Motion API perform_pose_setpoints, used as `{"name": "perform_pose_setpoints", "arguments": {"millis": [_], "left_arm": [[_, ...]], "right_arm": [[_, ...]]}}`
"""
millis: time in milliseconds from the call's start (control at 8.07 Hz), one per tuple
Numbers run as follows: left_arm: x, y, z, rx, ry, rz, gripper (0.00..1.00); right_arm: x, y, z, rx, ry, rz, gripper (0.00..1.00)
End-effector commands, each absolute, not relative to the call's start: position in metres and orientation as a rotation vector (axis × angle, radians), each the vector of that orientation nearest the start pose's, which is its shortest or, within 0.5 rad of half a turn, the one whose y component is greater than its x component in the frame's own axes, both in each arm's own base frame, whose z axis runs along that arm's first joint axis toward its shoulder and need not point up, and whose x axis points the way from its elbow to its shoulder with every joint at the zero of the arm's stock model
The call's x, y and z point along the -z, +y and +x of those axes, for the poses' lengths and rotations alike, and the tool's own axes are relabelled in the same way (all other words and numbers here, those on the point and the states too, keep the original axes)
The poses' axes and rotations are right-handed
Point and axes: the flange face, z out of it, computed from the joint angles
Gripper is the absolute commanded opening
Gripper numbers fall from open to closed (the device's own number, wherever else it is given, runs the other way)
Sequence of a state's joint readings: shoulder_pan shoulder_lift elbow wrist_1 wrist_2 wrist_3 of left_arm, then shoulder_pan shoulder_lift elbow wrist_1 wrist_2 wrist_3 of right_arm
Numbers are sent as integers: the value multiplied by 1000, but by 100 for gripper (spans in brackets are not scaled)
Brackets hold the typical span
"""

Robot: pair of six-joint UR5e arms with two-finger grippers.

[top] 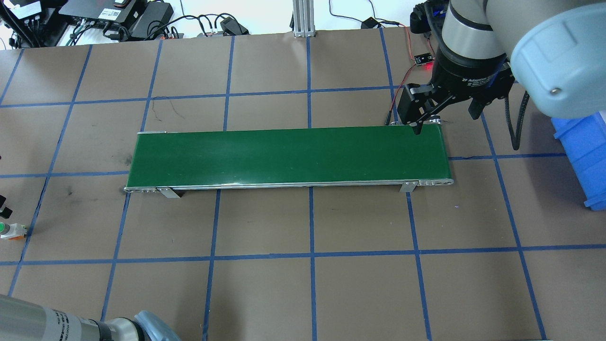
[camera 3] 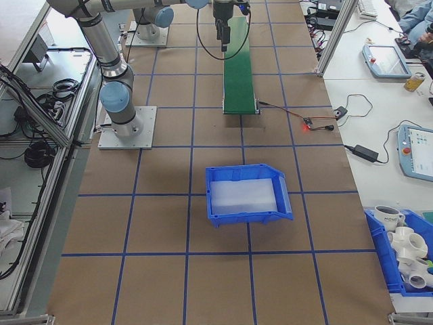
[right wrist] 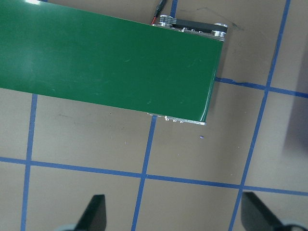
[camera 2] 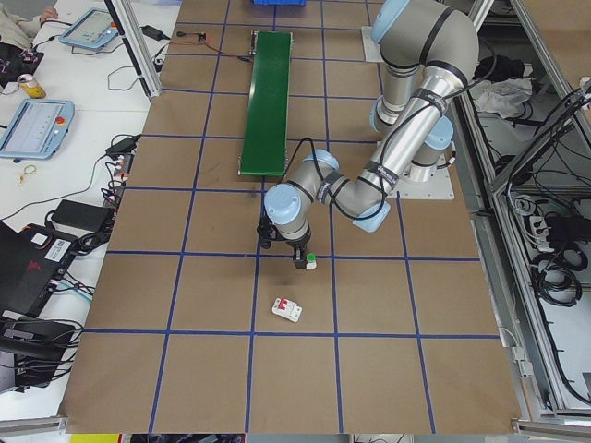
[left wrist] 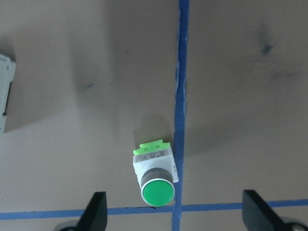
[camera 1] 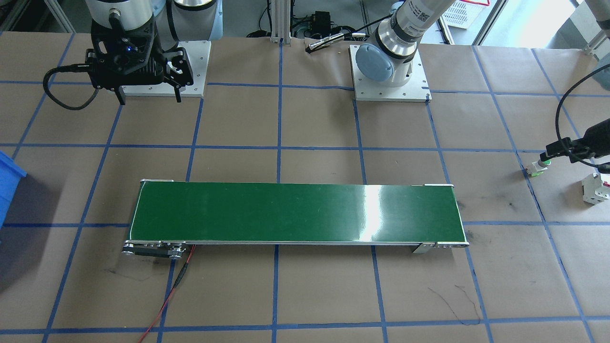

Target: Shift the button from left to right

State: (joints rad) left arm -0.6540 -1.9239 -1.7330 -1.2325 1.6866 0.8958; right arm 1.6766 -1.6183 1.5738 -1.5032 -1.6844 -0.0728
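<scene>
Left gripper (left wrist: 173, 211) open, empty, above green push-button (left wrist: 156, 171) low-centre in left wrist view, right gripper (right wrist: 173, 214) open, empty, over conveyor belt (right wrist: 110, 62) end

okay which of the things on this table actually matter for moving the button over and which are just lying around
Part of the job:
- small green-capped push-button with white body
- left gripper, open above it
- long green conveyor belt, probably
- right gripper, open

Just lying about:
- white boxy breaker with red mark
- blue plastic bin, possibly
</scene>
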Motion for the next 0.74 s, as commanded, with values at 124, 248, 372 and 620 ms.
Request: {"name": "perform_pose_setpoints", "arguments": {"millis": [124, 248, 372, 620], "left_arm": [[-198, -425, 366, -410, 3139, -24, 100], [-182, -426, 368, -442, 3156, -7, 100], [-174, -426, 368, -461, 3163, 5, 100], [-174, -426, 369, -461, 3160, 13, 100]], "right_arm": [[-503, -454, 171, -30, 3241, -293, 100], [-503, -454, 171, -32, 3242, -294, 100], [-503, -454, 171, -32, 3242, -294, 100], [-502, -455, 171, -34, 3242, -294, 100]]}}
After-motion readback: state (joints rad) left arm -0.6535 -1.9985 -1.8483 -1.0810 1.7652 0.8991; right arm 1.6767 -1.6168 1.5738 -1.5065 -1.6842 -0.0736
